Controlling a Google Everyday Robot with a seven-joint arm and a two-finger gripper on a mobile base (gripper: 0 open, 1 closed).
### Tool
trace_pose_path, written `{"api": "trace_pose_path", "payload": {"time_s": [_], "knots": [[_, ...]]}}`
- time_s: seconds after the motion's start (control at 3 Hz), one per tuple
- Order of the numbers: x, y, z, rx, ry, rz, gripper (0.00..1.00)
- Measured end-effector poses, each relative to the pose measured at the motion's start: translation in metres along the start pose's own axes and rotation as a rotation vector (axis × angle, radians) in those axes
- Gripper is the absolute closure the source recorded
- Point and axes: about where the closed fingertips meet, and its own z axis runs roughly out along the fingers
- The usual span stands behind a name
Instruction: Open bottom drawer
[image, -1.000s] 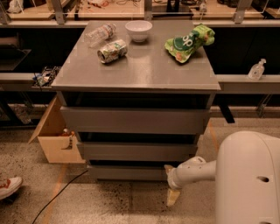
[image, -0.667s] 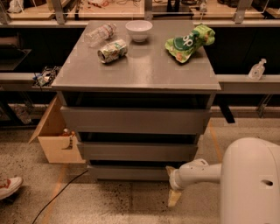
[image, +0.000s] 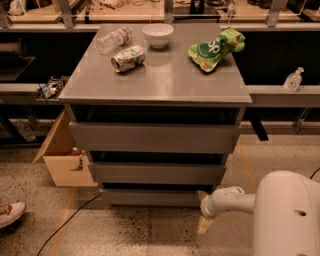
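The bottom drawer (image: 150, 197) is the lowest, narrowest grey front of the cabinet, just above the floor; it looks closed and its inside is hidden. The middle drawer (image: 156, 172) and the top drawer (image: 152, 138) sit above it. My gripper (image: 204, 216) is at the end of the white arm (image: 227, 200), low by the floor, in front of the bottom drawer's right end.
On the grey cabinet top (image: 160, 80) lie a plastic bottle (image: 114, 39), a can (image: 127, 58), a white bowl (image: 158, 35) and a green chip bag (image: 215, 47). An open cardboard box (image: 62, 155) stands left of the cabinet. A cable (image: 70, 222) runs across the floor. A shoe (image: 10, 214) is at far left.
My white arm now sits a little further right in the frame. The drawers have not moved.
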Motion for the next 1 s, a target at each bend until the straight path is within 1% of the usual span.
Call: {"api": "trace_pose_path", "payload": {"time_s": [0.33,1.0], "knots": [[0.013,-0.011,0.013,0.025,0.012,0.005,0.00],[0.020,-0.030,0.036,0.052,0.011,-0.003,0.00]]}}
